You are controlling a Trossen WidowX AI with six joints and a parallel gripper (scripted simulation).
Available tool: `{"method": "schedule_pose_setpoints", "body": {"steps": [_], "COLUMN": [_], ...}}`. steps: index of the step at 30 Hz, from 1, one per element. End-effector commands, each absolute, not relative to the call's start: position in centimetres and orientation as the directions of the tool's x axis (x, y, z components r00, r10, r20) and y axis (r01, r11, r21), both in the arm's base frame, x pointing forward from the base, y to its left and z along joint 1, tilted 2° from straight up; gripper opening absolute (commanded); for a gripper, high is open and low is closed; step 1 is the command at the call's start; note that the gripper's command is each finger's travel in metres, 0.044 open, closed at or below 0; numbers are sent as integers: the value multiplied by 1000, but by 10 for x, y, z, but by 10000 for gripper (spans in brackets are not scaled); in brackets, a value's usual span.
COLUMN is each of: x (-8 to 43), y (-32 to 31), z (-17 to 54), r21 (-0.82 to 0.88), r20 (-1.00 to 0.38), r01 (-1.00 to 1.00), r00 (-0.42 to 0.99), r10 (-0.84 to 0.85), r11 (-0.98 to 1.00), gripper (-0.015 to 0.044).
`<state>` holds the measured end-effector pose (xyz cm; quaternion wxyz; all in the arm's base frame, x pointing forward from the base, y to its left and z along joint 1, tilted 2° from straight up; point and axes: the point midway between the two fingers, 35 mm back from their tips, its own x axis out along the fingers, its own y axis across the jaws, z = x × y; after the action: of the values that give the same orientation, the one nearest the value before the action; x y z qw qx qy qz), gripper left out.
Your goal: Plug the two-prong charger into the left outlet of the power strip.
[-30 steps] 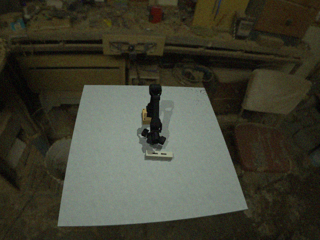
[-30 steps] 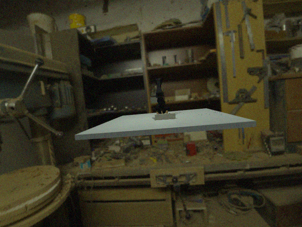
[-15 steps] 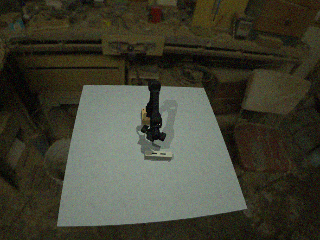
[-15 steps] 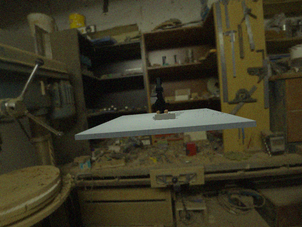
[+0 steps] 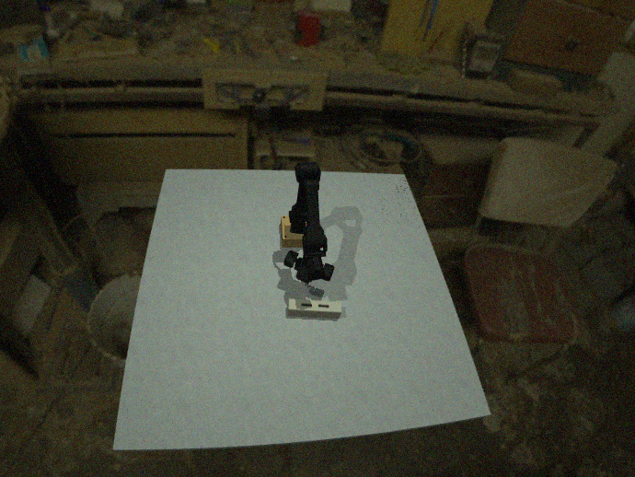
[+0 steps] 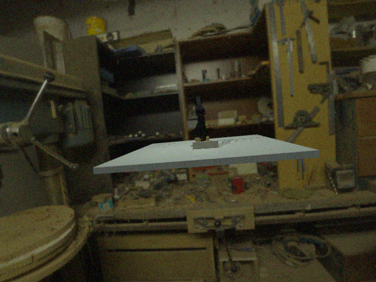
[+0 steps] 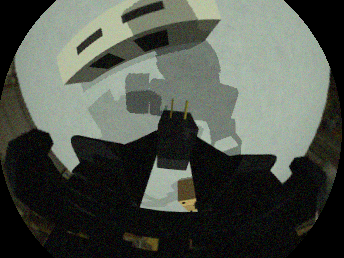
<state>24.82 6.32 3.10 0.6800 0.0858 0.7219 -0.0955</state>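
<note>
The black charger [image 7: 176, 131] is clamped between the fingers of my gripper [image 7: 174, 135] [image 5: 307, 278]. Its two thin yellow prongs [image 7: 186, 110] stick out from its far end, toward the strip's side in the wrist view. The cream power strip [image 5: 314, 310] [image 6: 205, 145] [image 7: 114, 31] lies on the white table, with two dark slots on top and two dark openings on the side facing my gripper. A gap shows between prongs and strip. In the top view the charger is hard to make out against the black gripper; the exterior view hides the fingertips.
A light wooden block [image 5: 292, 239] [image 7: 186, 190] stands behind my gripper, partly hidden by the arm in the top view. The white table [image 5: 230, 369] [image 6: 145, 157] carries everything. Arm shadows fall around the gripper and across part of the strip.
</note>
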Motion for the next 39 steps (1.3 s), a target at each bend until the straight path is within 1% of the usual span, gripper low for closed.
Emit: {"method": "schedule_pose_setpoints", "body": {"steps": [1, 24, 39], "x": [250, 250, 264], "y": [74, 123, 127], "z": [26, -4, -4], "r21": [-17, -18, -18], "r20": [-998, -998, -998], "r01": [198, -48, -55], "r00": [-58, -59, -57], "r10": [-6, -20, -21], "r11": [980, 999, 998], "gripper": [0, 0, 0]}}
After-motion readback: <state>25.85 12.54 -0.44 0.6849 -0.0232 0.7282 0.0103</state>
